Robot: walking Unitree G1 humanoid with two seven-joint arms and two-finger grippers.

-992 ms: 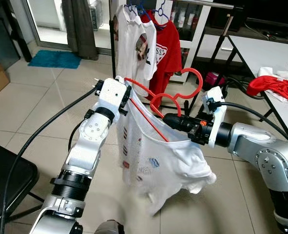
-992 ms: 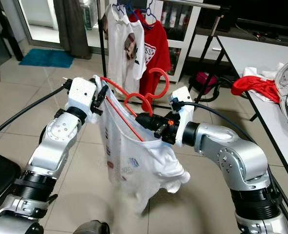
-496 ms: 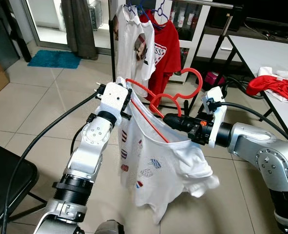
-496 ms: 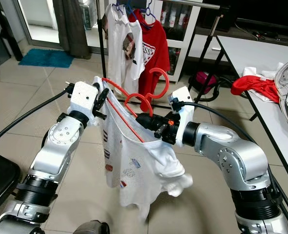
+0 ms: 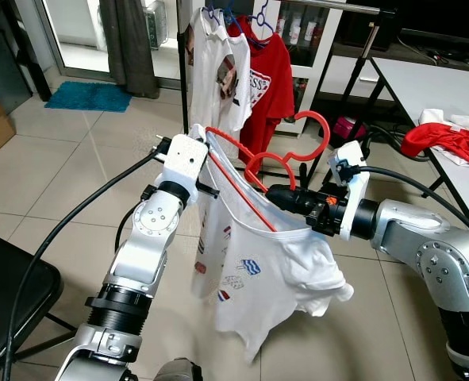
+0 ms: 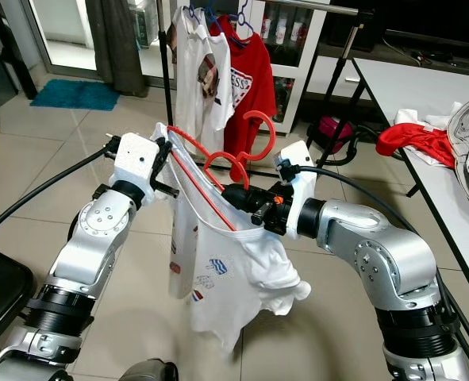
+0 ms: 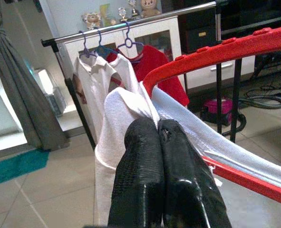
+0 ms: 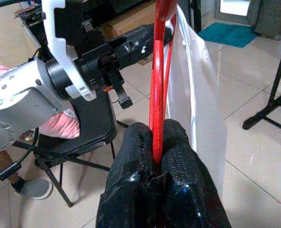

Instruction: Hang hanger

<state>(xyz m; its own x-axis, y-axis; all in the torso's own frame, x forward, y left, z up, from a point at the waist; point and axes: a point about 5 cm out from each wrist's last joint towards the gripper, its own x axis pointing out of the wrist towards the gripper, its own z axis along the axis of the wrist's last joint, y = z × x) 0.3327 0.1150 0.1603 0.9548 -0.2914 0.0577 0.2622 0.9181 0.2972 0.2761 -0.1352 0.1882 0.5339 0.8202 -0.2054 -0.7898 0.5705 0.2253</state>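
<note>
Head-camera views show the red hanger point(image 5: 254, 171), a white T-shirt point(image 5: 258, 270) draped on it, clamped in the right gripper point(image 5: 275, 195) while the left gripper point(image 5: 205, 168) pinches the shirt's shoulder; the clothes rail point(image 5: 329, 6) beyond both grippers awaits it.

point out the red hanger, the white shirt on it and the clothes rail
red hanger point(image 5: 313, 119), left eye view, top of its curved hook
white shirt point(image 5: 278, 266), left eye view, middle of the hanging cloth
clothes rail point(image 7: 178, 12), left wrist view, the horizontal bar

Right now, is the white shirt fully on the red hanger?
No. One shoulder of the white shirt is on the red hanger; the rest sags below.
</note>
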